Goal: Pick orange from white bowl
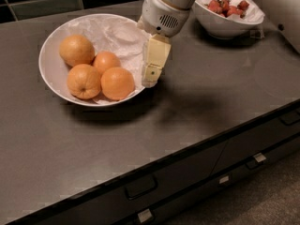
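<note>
The white bowl is wide and shallow, lined with crinkled white paper, and stands at the back left of the dark counter. It holds several oranges. The smooth deep-orange orange lies at the front right of the bowl. Around it are a dimpled orange, a paler one and a smaller one behind. My gripper hangs from the white arm over the bowl's right rim. It is just to the right of the orange and apart from it, and holds nothing that I can see.
A smaller, deeper white bowl with red berries stands at the back right. The dark counter ends in a front edge with drawers and handles below. A dark tiled wall rises at the back left.
</note>
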Motion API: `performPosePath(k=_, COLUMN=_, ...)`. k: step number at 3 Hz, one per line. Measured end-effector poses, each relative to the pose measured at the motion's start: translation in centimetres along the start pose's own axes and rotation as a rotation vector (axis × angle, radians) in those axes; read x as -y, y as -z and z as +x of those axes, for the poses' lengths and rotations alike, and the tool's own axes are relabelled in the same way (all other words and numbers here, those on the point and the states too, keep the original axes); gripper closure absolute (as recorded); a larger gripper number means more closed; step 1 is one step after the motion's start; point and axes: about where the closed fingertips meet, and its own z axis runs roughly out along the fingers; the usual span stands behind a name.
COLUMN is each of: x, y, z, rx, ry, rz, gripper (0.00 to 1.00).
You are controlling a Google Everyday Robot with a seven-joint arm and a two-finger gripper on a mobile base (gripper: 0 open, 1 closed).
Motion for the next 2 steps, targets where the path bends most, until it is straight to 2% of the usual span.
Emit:
performPosePath(k=1, x=0.2, y=-1.3, z=-1.6, rx=0.011, ry=0.024, rz=-0.018, gripper=0.0)
performPosePath(k=2, x=0.2, y=-2.6, z=-2.6, rx=0.026, ry=0.025, rz=-0.027, gripper=0.13)
